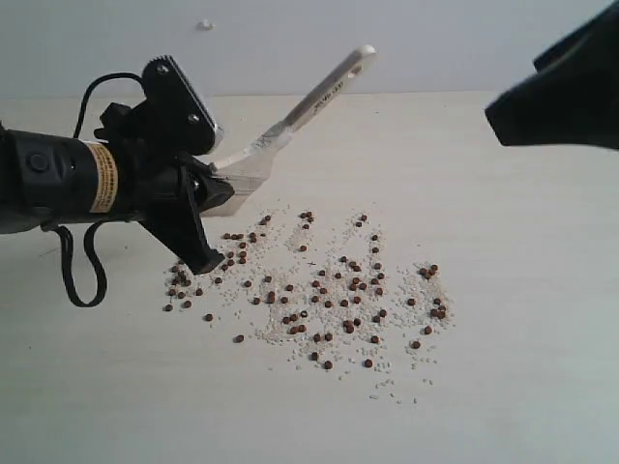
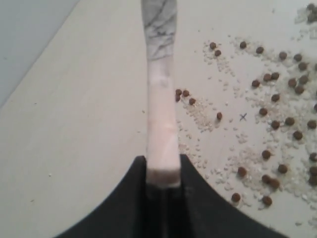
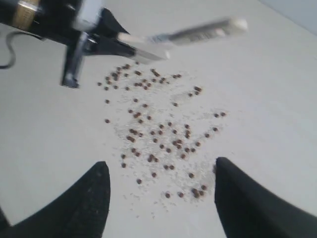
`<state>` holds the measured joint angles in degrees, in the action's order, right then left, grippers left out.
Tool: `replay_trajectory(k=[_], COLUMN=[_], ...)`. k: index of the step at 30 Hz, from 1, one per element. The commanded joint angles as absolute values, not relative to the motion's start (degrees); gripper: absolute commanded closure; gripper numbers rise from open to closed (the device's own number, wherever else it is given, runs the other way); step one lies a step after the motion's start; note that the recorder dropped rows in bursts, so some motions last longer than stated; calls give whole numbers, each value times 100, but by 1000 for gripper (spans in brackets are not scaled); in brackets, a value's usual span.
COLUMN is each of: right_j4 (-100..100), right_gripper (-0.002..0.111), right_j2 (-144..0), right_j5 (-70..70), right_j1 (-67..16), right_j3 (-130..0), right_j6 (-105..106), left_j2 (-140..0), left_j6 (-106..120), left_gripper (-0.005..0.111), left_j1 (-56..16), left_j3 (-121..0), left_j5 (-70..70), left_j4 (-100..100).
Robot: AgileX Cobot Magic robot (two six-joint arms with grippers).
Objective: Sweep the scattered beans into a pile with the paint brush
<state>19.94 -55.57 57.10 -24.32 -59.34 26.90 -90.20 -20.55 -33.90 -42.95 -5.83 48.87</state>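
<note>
- The beans (image 1: 334,300) lie scattered across the middle of your desk (image 1: 522,329), mixed among tiny white grains (image 1: 290,333). They are not yet in a pile.
- At the far-left edge of that spread, your left tool (image 1: 221,186) is clamped on the wide end of the paint brush (image 1: 302,109). The wooden handle slants up toward the far right.
- Your right tool (image 3: 161,163) hangs above the desk on the right. Its jaws are spread wide with nothing between them, well apart from the brush.
</note>
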Motion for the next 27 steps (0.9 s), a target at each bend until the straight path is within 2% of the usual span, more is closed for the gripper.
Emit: replay_trajectory(k=[1, 6, 11, 17, 21, 24, 27], right_j4=[588, -53, 399, 1074, 1063, 1014, 1333], right_gripper=[52, 52, 52, 52, 57, 68, 95], right_j2=[-5376, -5564, -5813, -6205, -6546, -6608, -6608], right_j5=[4567, 3457, 2451, 1478, 603, -555, -1508], right_j1=[-2422, -2422, -2432, -2432, -2420, -2420, -2230], right_j3=[-4937, -4285, -4204, -3959, -3732, -3417, -3136], right_j6=[1785, 1329, 773, 1555, 1643, 1643, 1643], left_j2=[-8877, -8924, -9108, -9477, -9820, -9990, -10065], left_j6=[-3117, -4899, -5154, -5118, -5043, -4903, -4793], left_gripper=[107, 107, 107, 107, 107, 107, 107], left_j1=[-2944, -2037, -1250, -811, -587, -520, -520], left_j3=[-4011, -3843, -3808, -3798, -3798, -3798, -3798], left_j5=[-1999, -4599, -6963, -6996, -6996, -6996, -6996], left_j4=[5393, 7145, 8209, 8953, 8980, 9099, 9139])
